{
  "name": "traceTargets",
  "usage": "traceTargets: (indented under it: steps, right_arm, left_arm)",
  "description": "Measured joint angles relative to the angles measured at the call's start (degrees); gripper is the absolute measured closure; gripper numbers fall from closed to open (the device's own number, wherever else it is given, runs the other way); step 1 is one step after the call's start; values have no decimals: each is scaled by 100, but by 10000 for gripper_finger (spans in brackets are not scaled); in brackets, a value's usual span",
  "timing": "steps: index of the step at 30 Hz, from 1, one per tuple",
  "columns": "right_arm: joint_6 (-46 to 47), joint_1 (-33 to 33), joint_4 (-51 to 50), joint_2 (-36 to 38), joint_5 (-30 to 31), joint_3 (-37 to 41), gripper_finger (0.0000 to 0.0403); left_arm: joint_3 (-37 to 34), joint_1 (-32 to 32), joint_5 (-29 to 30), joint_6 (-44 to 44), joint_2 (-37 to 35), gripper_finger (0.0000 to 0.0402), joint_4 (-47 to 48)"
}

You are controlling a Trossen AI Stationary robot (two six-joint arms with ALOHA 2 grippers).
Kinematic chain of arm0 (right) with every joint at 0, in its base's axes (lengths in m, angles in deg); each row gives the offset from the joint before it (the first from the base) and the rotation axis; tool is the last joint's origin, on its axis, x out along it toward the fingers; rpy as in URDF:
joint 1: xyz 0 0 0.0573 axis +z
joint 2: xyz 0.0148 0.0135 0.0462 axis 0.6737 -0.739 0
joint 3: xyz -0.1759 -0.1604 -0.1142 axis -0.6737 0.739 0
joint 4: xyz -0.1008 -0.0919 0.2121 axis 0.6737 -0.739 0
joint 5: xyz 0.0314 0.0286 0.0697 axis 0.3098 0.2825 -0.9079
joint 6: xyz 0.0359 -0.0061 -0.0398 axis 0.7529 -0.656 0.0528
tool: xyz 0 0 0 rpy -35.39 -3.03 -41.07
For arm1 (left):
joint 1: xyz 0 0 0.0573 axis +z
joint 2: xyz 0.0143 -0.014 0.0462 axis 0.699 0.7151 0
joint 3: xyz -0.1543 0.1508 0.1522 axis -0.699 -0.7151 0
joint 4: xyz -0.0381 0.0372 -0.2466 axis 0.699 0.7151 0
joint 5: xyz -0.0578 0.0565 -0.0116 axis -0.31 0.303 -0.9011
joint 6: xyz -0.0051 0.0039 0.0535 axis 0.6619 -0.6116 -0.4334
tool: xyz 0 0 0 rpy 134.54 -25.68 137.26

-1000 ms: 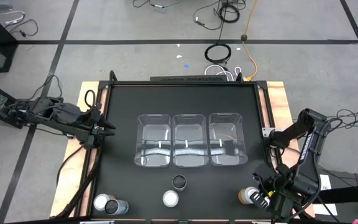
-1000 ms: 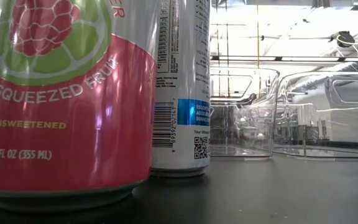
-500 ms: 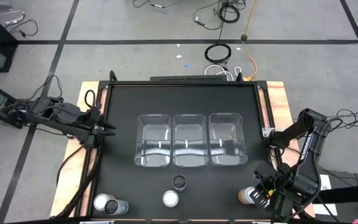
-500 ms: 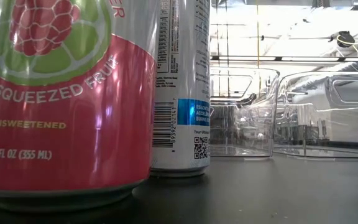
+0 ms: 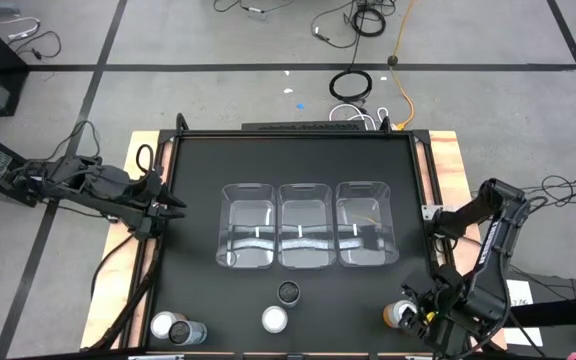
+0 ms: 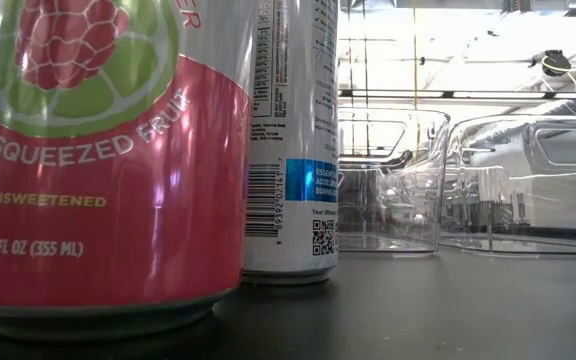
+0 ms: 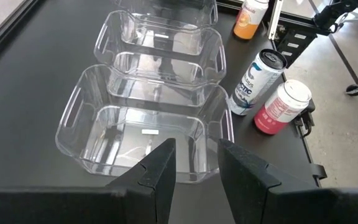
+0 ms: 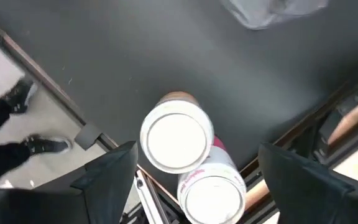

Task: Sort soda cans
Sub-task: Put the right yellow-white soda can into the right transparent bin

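Right gripper hangs spread above the orange can and adjacent pink can; left gripper slightly parted at the table edge.

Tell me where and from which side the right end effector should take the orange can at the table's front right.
Grip the orange can across its round body just below the silver top, coming straight down. It stands upright, and a pink can touches it on one side, so set the fingers on the two free sides. The right end effector already hangs open above it.
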Motion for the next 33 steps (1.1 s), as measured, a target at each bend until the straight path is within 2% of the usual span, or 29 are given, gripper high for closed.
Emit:
traceTargets:
  steps: [10, 17, 21, 33]
  right_arm:
    - [-738, -29, 308, -455, -23, 2, 76]
    - [-893, -27, 491, -581, -36, 2, 76]
    - [-1075, -32, 492, -692, -275, 4, 76]
    - [-1086, -73, 1464, -683, -599, 1067, 77]
  left_arm:
    - [0, 1, 0, -2, -1, 273, 0]
    - [0, 0, 0, -2, 0, 273, 0]
    - [0, 0, 0, 0, 0, 273, 0]
    - [0, 1, 0, 2, 0, 273, -1]
